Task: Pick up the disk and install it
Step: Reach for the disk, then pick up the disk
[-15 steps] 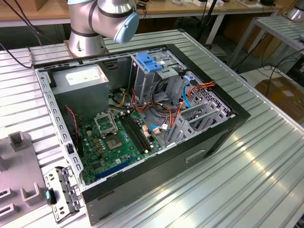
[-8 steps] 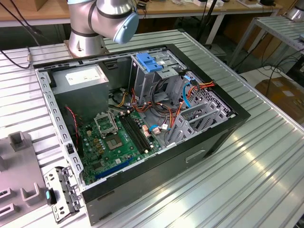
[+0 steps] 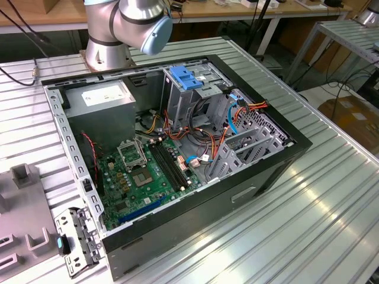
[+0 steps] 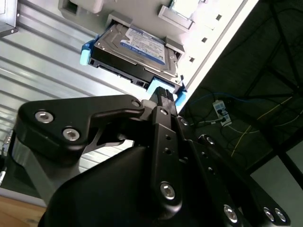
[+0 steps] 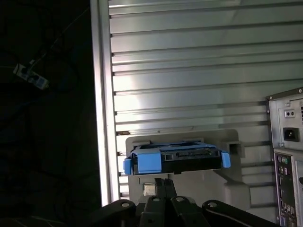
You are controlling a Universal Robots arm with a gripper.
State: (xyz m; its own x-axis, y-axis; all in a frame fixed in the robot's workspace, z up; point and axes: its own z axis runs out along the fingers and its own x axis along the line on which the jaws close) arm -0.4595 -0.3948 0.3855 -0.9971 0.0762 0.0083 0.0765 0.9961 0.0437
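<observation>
Disk (image 5: 177,160) stands upright in its grey cradle (image 5: 229,187) on the desk (image 5: 189,71), dead ahead of your claw (image 5: 164,185) and close to its tip, connector end facing the claw so its long axis runs away from you; the claw is clenched on nothing.

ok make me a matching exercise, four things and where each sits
1 silver-grey metal hard disk in light blue plastic carrier
2 green rectangular circuit board
3 blue plastic latch
4 grey metal power supply box

a atop the metal drive bay
b in a grey holder on the ribbed table
c flat on the case floor
d case corner by the arm's base

Pairs: 1-b, 2-c, 3-a, 4-d
</observation>
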